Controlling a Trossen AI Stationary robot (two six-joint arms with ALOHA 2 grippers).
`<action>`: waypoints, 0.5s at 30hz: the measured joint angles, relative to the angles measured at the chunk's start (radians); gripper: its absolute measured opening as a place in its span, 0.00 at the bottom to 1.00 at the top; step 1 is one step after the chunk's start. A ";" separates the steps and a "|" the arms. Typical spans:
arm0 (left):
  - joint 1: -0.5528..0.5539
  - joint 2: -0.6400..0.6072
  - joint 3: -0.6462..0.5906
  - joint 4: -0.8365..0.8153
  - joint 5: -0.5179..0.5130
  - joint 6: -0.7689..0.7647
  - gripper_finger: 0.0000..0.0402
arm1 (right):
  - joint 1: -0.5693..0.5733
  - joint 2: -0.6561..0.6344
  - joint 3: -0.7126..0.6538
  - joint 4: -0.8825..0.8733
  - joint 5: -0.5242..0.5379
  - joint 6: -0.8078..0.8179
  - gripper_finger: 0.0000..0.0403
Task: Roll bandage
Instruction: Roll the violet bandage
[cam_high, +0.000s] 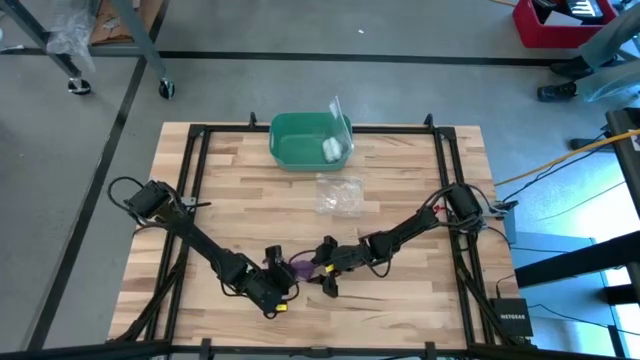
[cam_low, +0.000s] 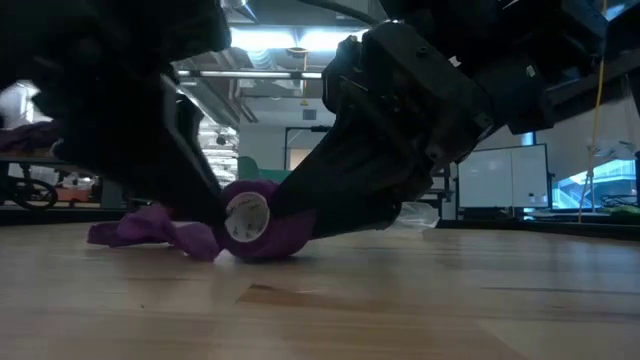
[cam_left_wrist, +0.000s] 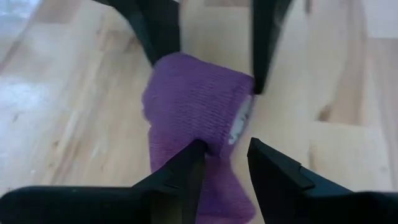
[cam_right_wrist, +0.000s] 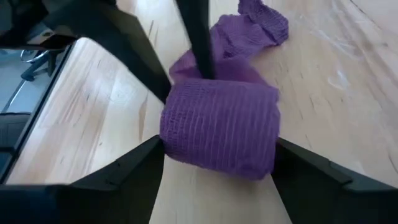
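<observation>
Pale wooden desk (cam_high: 400, 180) boards carry the bandage (cam_low: 262, 222) near the front edge, between the two arms: a mostly wound purple roll with a loose tail trailing left. The right gripper (cam_right_wrist: 217, 163) is clamped across the roll's ends, while the left gripper (cam_left_wrist: 225, 163) straddles the tail beside the roll, fingers slightly apart. Soft, light, springy fabric will likely squash and unwind, so the cardboard core ends look the firmest hold.

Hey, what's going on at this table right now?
Two robot arms are rolling a purple bandage near the table's front edge. The right hand straddles the roll, a finger at each end. The left hand meets it from the other side, fingers at the roll's end. A loose tail is not yet wound. A green bin sits at the back.
</observation>
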 joint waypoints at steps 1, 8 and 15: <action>0.007 0.000 0.000 0.000 -0.002 -0.008 0.30 | 0.000 0.000 0.000 0.001 0.000 0.003 0.70; 0.040 -0.001 0.000 -0.004 -0.024 -0.024 0.30 | 0.000 0.000 -0.001 0.014 -0.007 0.026 0.70; 0.045 -0.001 0.006 -0.003 -0.024 -0.038 0.30 | 0.013 0.000 -0.001 0.024 -0.023 0.051 0.70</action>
